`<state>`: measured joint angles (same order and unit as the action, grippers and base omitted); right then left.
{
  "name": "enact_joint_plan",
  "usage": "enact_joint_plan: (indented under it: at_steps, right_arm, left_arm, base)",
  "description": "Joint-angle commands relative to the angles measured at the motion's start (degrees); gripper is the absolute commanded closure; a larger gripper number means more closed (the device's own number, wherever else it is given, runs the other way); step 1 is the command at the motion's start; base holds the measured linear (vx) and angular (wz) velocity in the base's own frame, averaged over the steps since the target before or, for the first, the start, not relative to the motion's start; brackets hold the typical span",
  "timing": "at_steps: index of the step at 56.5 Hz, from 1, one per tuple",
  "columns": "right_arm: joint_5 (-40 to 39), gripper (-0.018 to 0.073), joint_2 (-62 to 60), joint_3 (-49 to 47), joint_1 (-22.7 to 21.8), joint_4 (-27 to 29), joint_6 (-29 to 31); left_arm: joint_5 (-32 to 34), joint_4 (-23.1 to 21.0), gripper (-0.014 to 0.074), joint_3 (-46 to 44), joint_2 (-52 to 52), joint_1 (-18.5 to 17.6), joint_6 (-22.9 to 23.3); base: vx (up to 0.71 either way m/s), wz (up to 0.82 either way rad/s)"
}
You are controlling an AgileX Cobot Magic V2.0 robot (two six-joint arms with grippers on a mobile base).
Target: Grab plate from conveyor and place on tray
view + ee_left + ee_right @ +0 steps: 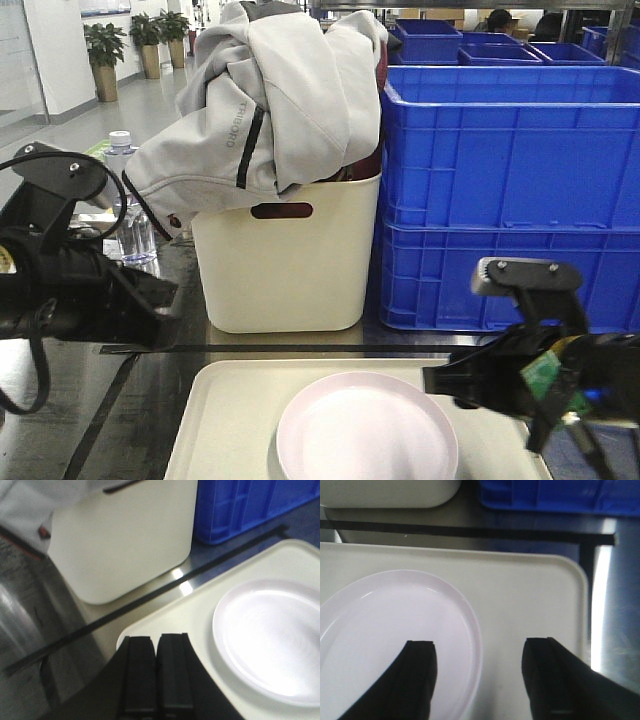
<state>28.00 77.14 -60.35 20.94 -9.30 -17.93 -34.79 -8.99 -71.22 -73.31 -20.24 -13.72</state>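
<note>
A pale pink plate (367, 425) (270, 640) (395, 625) lies flat on the cream tray (225, 420) (170, 615) (530, 590). My right gripper (432, 380) (479, 642) is open and holds nothing. It hovers over the plate's right rim, one finger above the plate and the other above bare tray. To the left, my left gripper (165, 298) (156, 638) is shut and empty, its tips over the tray's left corner, apart from the plate. The conveyor is out of view.
Just behind the tray stands a tall cream bin (285, 260) with a grey jacket (270, 100) heaped on it. Stacked blue crates (510, 200) are to its right, and a water bottle (130, 220) to its left. Black tape (300, 348) crosses the steel tabletop.
</note>
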Motion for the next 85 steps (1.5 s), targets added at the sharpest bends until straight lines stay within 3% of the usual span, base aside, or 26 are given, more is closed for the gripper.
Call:
enact_joint_plan:
  at_steps: [1, 9, 15, 16, 29, 45, 74, 77, 85]
  right_arm:
    - [0.90, 0.0250, -7.13, -2.16, -0.27, -8.17, 0.33]
    - [2.44, 0.0575, -17.62, 0.60, -0.27, -13.14, -0.87]
    - [-2.44, 0.0574, -25.86, 6.57, -0.22, -13.26, -0.70]
    - [-6.08, 0.0575, -37.13, 16.69, -0.22, -13.04, -0.70]
    - [-8.71, 0.0575, -47.26, 29.77, -0.22, -14.47, -0.70]
    - [-10.63, 0.0573, -48.22, 30.94, -0.22, -14.46, -0.70]
    - [-10.31, 0.0571, -48.22, 30.94, -0.22, -14.46, -0.70]
    - [-10.31, 0.0571, -48.22, 30.94, -0.22, -14.46, -0.70]
    - [-10.31, 0.0571, -48.22, 30.94, -0.22, -14.46, -0.70]
  left_arm:
    - [0.78, 4.32, 0.0596, -1.49, 2.68, -0.07, 4.10]
    - [2.36, 8.08, 0.0596, 3.98, 7.13, -0.07, 8.51]
    - [6.67, 8.08, 0.0596, 12.80, 13.48, -0.07, 8.84]
    - [13.43, 8.08, 0.0596, 26.66, 24.73, -0.07, 12.01]
    - [19.74, 8.13, 0.0596, 42.05, 41.01, -0.07, 13.72]
    - [17.04, 8.13, 0.0595, 45.74, 46.04, -0.07, 13.72]
    - [18.40, 8.99, 0.0595, 47.64, 46.96, -0.01, 12.61]
    - [21.09, 8.99, 0.0594, 49.74, 48.69, 1.34, 10.63]
    - [28.81, 7.67, 0.0594, 58.93, 56.78, 7.33, 11.42]
  base:
    - [0.00, 0.00]
    - [0.00, 0.00]
    - [0.00, 0.00]
    - [0.00, 0.00]
    - [0.00, 0.00]
    - [0.00, 0.00]
    - [0.00, 0.00]
    - [0.00, 0.00]
    - [0.00, 0.00]
